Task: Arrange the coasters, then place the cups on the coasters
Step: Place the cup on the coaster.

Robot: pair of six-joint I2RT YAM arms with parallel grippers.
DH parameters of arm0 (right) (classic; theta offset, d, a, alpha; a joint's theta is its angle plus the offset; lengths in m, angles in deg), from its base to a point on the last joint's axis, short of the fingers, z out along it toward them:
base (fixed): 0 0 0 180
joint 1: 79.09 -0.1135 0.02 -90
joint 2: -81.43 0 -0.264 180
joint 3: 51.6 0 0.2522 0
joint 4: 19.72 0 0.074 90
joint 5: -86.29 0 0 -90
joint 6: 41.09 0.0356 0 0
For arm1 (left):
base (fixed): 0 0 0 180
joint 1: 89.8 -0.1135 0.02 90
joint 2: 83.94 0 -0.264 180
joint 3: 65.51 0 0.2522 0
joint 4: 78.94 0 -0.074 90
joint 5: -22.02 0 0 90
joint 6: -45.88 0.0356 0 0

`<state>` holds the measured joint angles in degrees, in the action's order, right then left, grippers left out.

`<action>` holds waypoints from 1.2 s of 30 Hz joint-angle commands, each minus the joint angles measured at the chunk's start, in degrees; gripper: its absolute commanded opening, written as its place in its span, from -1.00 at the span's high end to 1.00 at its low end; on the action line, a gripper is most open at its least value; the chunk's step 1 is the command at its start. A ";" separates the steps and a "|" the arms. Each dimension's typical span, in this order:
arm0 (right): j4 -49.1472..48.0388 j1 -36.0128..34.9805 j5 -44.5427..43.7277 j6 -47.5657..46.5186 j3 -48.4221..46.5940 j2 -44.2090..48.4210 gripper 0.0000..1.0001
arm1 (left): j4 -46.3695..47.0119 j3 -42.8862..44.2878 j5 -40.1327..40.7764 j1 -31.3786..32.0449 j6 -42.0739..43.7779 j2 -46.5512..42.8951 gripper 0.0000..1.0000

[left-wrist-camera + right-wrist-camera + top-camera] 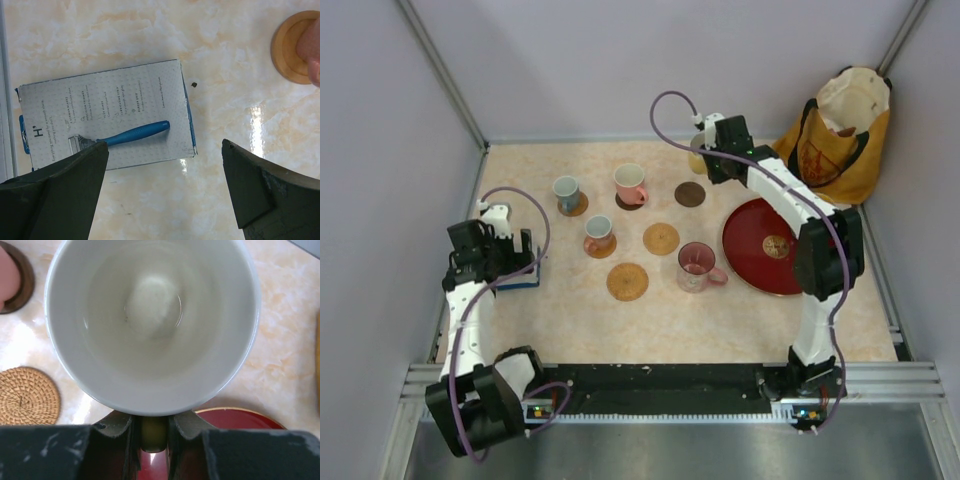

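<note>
A marble-patterned table (750, 320) inside grey walls, seen from above: at 1 o'clock the right gripper (152, 432) is pinched tight on the handle of a pale yellow cup (150, 320), mouth up, just beyond a bare dark coaster (690, 194). At 9 o'clock the left gripper (164, 147) hangs with its jaws spread wide, holding nothing, over a razor box (110, 100) lying flat. Near the centre, three cups each stand on a coaster: a blue-grey cup (566, 192), a pink cup (630, 183) and a third cup (598, 233). Two woven coasters (661, 238) lie bare, and a pink glassy cup (697, 266) stands directly on the table. At 3 o'clock a red tray (750, 262) has a gold design at its centre.
</note>
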<state>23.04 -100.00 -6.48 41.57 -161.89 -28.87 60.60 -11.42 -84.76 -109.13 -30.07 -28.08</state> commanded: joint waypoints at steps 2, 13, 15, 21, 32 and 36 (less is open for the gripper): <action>-5.26 -1.59 2.50 0.04 -6.65 -2.63 1.00 | 3.05 1.32 1.57 -0.36 -0.07 2.06 -0.97; -4.65 -2.38 4.70 -0.66 -7.44 -6.41 1.00 | 3.06 1.59 2.36 -0.36 0.02 2.68 -0.96; -4.12 -2.39 4.61 -0.84 -8.06 -7.38 1.00 | 2.88 1.50 2.62 -0.36 0.02 2.59 -0.96; -3.59 -2.47 4.43 -0.84 -9.29 -9.58 1.00 | 3.05 1.50 3.06 -0.36 0.11 2.77 -0.96; -2.71 -2.12 5.40 0.13 -8.94 -10.20 1.00 | 3.41 1.41 3.06 -0.36 0.20 3.47 -0.95; -2.45 -1.95 5.66 0.21 -8.67 -10.28 1.00 | 3.41 1.32 3.06 -0.36 0.20 3.65 -0.95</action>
<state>24.30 -101.81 -2.09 41.49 -167.09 -40.47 61.62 -11.42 -81.91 -109.18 -30.20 -24.74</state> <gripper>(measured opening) 0.164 0.975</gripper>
